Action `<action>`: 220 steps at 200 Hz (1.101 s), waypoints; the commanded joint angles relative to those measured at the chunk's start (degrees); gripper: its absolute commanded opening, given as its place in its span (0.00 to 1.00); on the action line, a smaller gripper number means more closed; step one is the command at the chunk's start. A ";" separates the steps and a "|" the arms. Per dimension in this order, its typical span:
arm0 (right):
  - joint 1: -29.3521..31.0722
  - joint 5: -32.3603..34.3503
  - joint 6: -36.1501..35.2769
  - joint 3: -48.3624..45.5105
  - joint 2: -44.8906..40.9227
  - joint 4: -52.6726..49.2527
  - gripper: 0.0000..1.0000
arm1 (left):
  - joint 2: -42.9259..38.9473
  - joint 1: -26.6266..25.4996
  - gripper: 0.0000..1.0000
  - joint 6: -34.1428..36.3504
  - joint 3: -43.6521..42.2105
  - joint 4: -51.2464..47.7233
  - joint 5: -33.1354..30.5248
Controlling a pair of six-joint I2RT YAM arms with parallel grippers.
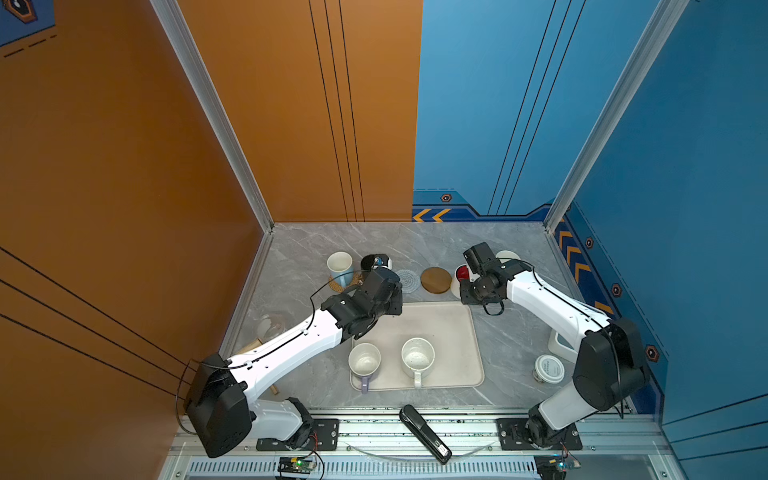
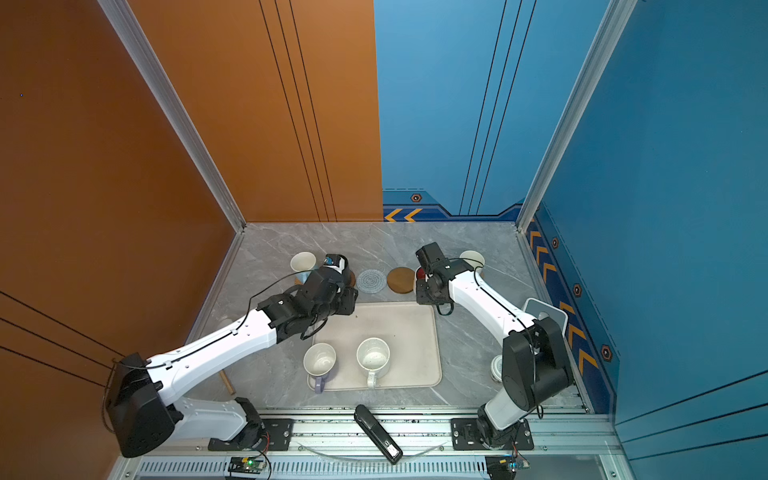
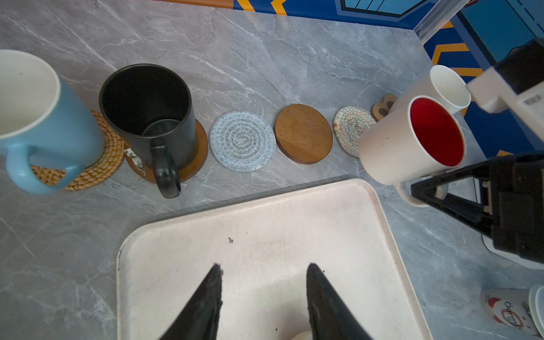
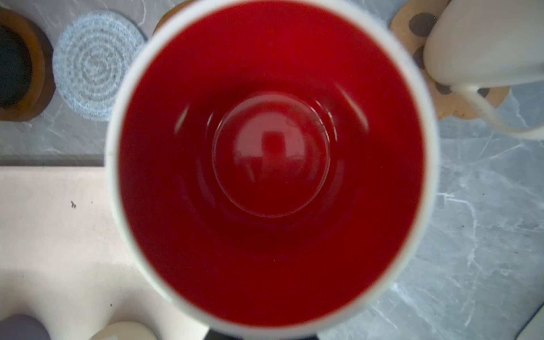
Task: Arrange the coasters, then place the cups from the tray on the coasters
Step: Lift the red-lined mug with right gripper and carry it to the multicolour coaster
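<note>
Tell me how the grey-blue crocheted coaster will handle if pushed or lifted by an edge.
The grey-blue crocheted coaster looks like coiled soft cord, so lifted by an edge it would probably droop. Lying flat and thin on the smooth marble table, it would likely slide, not roll or tip. It seems light, not fragile.

The red-lined mug (image 4: 270, 164) has a blurred rim — cut off by the right wrist view's edge.

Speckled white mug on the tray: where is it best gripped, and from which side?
Probably by its handle, coming down from above on the near side. The speckled white mug stands upright, handle sticking out toward the near edge of the tray, clear of the lavender mug beside it, so the jaws can close across the loop.
</note>
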 commanded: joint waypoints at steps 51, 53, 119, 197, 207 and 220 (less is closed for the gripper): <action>-4.93 -1.17 -4.55 8.66 7.87 4.05 0.00 | -1.39 0.69 0.48 -0.93 -0.64 -0.50 0.92; -4.95 -1.19 -4.61 8.80 8.12 4.05 0.00 | -1.47 0.70 0.48 -0.97 -0.64 -0.55 0.91; -6.94 -1.58 -7.41 10.92 12.55 5.27 0.00 | -2.03 0.79 0.48 -1.42 -2.61 -1.34 0.11; -9.36 -2.52 -8.22 10.64 14.80 5.58 0.00 | -1.72 0.79 0.48 -1.68 -2.48 -1.26 0.19; -9.51 -2.60 -8.25 10.63 15.00 5.69 0.00 | -1.73 0.81 0.48 -1.72 -2.40 -1.30 0.34; -9.71 -2.60 -8.33 10.63 15.30 5.78 0.00 | -1.77 0.72 0.48 -1.72 -2.40 -1.27 0.32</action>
